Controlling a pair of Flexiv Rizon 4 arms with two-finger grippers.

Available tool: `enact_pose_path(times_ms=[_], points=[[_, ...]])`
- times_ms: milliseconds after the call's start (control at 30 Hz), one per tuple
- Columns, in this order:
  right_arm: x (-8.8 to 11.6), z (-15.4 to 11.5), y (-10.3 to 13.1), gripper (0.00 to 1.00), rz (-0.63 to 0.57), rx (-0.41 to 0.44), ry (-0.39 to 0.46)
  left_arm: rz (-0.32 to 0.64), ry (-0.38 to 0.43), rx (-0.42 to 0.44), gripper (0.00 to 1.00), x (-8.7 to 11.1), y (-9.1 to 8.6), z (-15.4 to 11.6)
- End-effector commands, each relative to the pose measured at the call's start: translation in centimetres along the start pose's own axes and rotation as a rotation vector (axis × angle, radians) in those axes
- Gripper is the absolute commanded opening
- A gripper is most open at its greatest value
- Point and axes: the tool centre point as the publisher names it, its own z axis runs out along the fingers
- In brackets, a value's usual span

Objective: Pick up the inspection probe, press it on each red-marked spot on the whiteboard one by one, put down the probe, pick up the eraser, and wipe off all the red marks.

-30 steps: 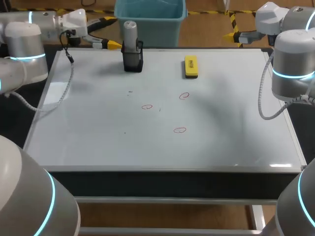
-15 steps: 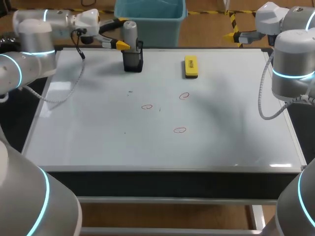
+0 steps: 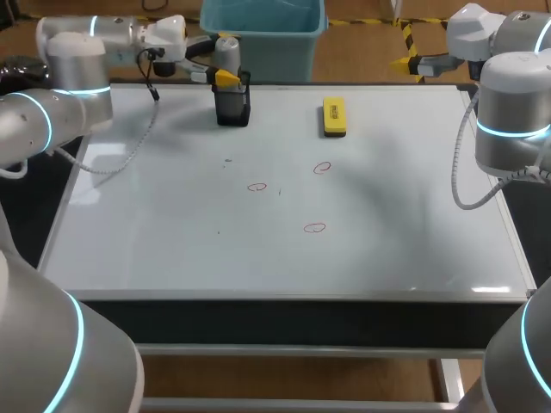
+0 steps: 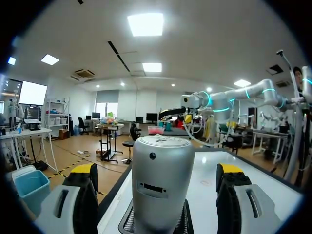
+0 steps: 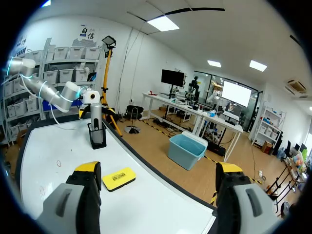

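Straddles probe [image 3: 227,53] at far edge of bench [image 3: 387,249] with left hand [image 4: 156,170] spread apart; holds right hand [image 5: 158,168] apart past far right corner.

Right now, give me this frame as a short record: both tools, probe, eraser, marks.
left tool: open, one finger on each side of the probe, not touching it
right tool: open, empty, by the whiteboard's far right corner
probe: upright in black holder, far side of whiteboard
eraser: yellow, lying on whiteboard, right of holder
red marks: three, none wiped
stage: probe not yet grasped
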Motion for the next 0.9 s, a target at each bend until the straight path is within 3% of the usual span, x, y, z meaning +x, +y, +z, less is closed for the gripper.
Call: enact_pose_path(times_ms=[33,333,367,433,467,533,600,633,900], points=[[0.0,0.0,0.0,1.00,0.000,0.000,0.000,-0.001,-0.064,-0.002,1.00,0.8,0.1,0.2],[0.0,0.0,0.0,1.00,0.000,0.000,0.000,-0.008,-0.062,0.006,1.00,0.4,0.4,-0.4],[0.0,0.0,0.0,1.00,0.000,0.000,0.000,-0.008,-0.062,0.005,0.88,0.4,0.3,-0.4],[0.0,0.0,0.0,1.00,0.000,0.000,0.000,-0.003,-0.055,0.016,0.47,0.3,0.2,-0.5],[0.0,0.0,0.0,1.00,0.000,0.000,0.000,0.000,-0.046,0.018,0.38,0.3,0.1,-0.5],[0.0,0.0,0.0,1.00,0.000,0.000,0.000,0.008,-0.024,0.008,0.35,0.3,0.0,-0.4],[0.0,0.0,0.0,1.00,0.000,0.000,0.000,0.014,-0.002,0.007,0.18,0.3,-0.1,-0.2],[0.0,0.0,0.0,1.00,0.000,0.000,0.000,0.020,0.013,0.010,0.00,0.3,-0.1,-0.1],[0.0,0.0,0.0,1.00,0.000,0.000,0.000,0.038,0.051,0.023,0.00,0.4,-0.6,-0.2]])
